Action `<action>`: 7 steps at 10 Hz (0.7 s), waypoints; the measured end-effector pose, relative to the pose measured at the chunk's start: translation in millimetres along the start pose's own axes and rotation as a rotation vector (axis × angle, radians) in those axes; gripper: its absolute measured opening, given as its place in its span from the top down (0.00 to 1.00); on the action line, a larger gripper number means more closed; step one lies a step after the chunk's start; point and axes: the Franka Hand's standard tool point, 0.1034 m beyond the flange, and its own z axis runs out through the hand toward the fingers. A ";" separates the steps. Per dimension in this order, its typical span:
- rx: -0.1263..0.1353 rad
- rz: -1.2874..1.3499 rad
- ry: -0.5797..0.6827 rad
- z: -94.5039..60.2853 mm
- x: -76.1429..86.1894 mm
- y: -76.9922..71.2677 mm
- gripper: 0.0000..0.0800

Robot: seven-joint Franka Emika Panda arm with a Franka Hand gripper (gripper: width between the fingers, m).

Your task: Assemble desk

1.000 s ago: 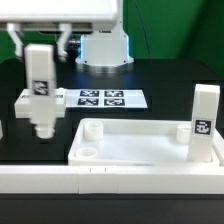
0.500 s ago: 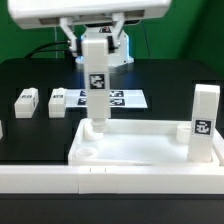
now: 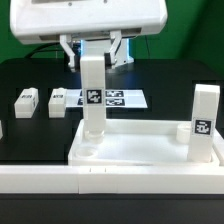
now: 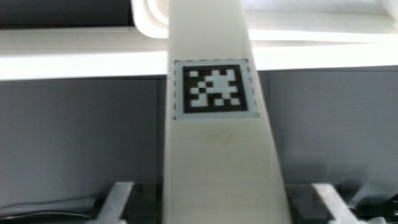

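Flat, rim up, against the front rail (image 3: 110,182): the tabletop (image 3: 140,140). Clamped in the gripper (image 3: 93,55), upright over the corner socket (image 3: 88,152) at the exterior view's left: one leg (image 3: 93,100). Standing at the corner on the exterior view's right: second leg (image 3: 205,120). Lying loose behind: third leg (image 3: 26,100) and, near it, fourth leg (image 3: 58,102)

The exterior view looks slightly down across the tabletop (image 3: 140,140) from mid-distance. The wrist view sits close along the leg (image 4: 217,150), which the 2 views share.
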 end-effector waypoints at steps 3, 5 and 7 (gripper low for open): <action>-0.001 0.005 -0.009 3.5 -4.3 2.3 0.64; -0.009 0.012 -0.007 2.9 -1.9 10.1 0.64; -0.013 0.015 -0.007 2.9 -2.2 13.1 0.64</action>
